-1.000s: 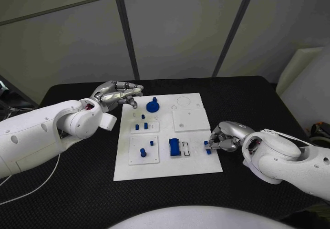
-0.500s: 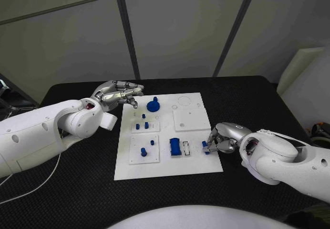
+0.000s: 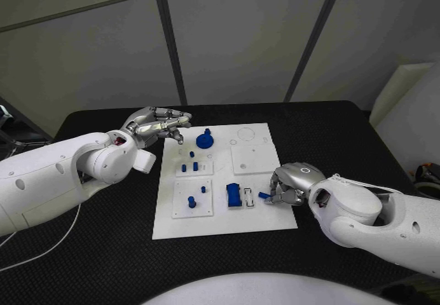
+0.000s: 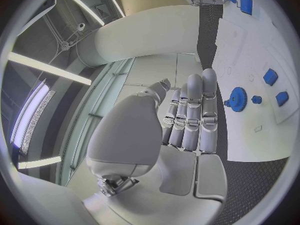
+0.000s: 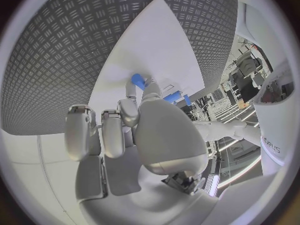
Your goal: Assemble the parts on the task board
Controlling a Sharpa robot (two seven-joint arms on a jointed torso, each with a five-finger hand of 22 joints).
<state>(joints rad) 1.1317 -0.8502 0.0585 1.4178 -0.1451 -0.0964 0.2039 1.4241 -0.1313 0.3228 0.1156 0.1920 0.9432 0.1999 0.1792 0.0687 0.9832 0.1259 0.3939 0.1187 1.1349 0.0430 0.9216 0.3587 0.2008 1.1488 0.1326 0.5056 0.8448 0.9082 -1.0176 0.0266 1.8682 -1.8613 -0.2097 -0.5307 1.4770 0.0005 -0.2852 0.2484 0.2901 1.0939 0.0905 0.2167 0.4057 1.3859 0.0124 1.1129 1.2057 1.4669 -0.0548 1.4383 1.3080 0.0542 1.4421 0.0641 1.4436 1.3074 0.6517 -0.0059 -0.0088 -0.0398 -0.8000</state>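
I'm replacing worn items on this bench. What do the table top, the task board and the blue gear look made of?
Table top: looks like black rubber or textured matting, with a raised tread pattern in the right wrist view.
Task board: probably matte white plastic, smooth with shallow outlined recesses.
Blue gear: likely moulded or printed plastic, uniform saturated colour, no metallic shine. None of these is certain from looks alone.

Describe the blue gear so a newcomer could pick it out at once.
Start at the white task board in the middle of the black table. Go to its far end, beside the left hand. The blue gear stands there: round, toothed, with a knob on top, and wider than the small blue pegs nearer the robot.
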